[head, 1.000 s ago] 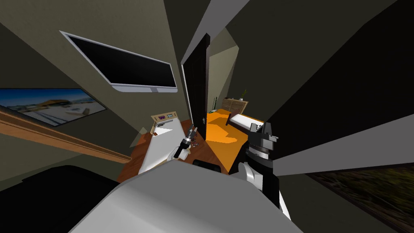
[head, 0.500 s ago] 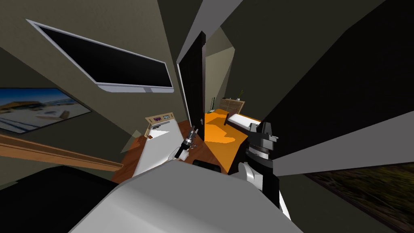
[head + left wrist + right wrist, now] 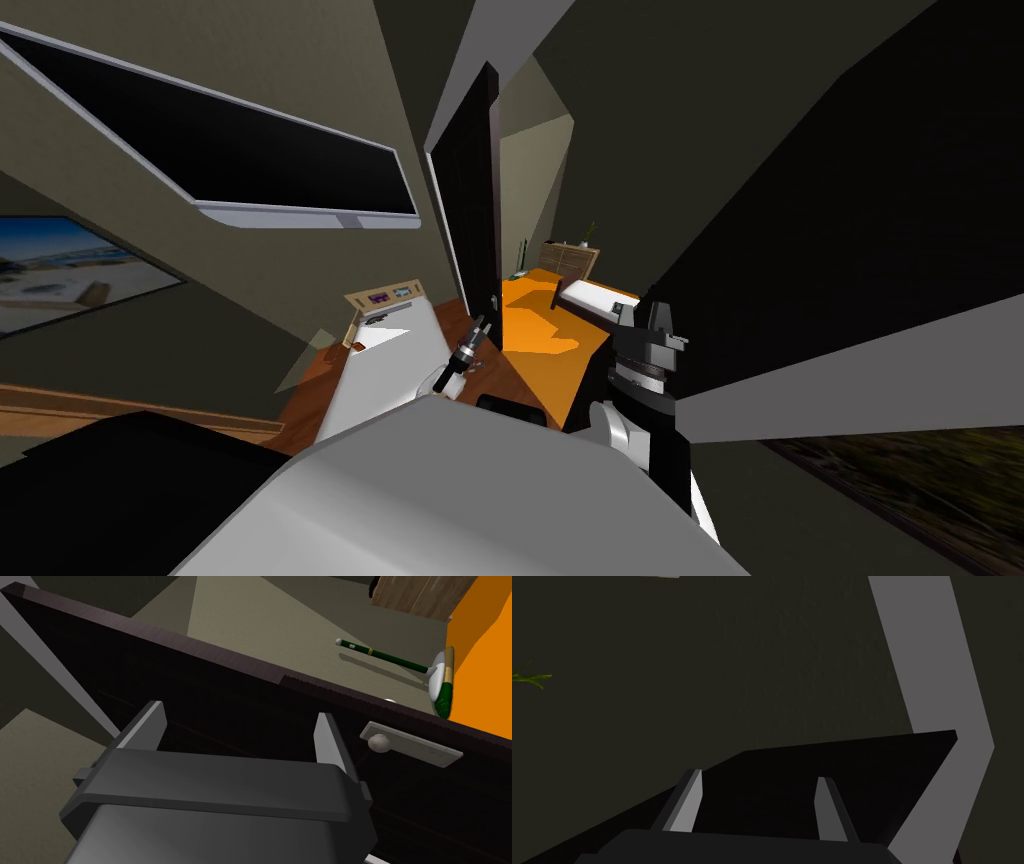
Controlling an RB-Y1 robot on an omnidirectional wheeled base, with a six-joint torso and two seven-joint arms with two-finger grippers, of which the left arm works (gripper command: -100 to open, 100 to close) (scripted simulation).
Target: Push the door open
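Note:
A dark door [image 3: 468, 200] stands partly open in a grey frame [image 3: 500, 40], its edge toward me. In the left wrist view its dark face [image 3: 225, 701] lies just beyond my open left gripper [image 3: 240, 726], with nothing between the fingers. A pale round knob [image 3: 380, 742] on a light plate sits beside one fingertip [image 3: 330, 733]. From the head view my left gripper [image 3: 478, 328] is low by the door's free edge, under the knob [image 3: 497, 300]. My right gripper [image 3: 650, 315] is raised at the right, open [image 3: 757, 796] and holding nothing.
A wall-mounted screen [image 3: 270, 160] and a picture [image 3: 60, 270] hang at the left. A white cabinet [image 3: 385, 370] stands left of the door. Through the gap lie an orange floor [image 3: 540, 320], a bed [image 3: 595, 297], a dresser [image 3: 570, 260] and a green stick [image 3: 390, 658].
The whole head view has shifted: the screen, the picture and the door have slid left, so I have moved. My left gripper stays by the door's edge; the right arm holds still.

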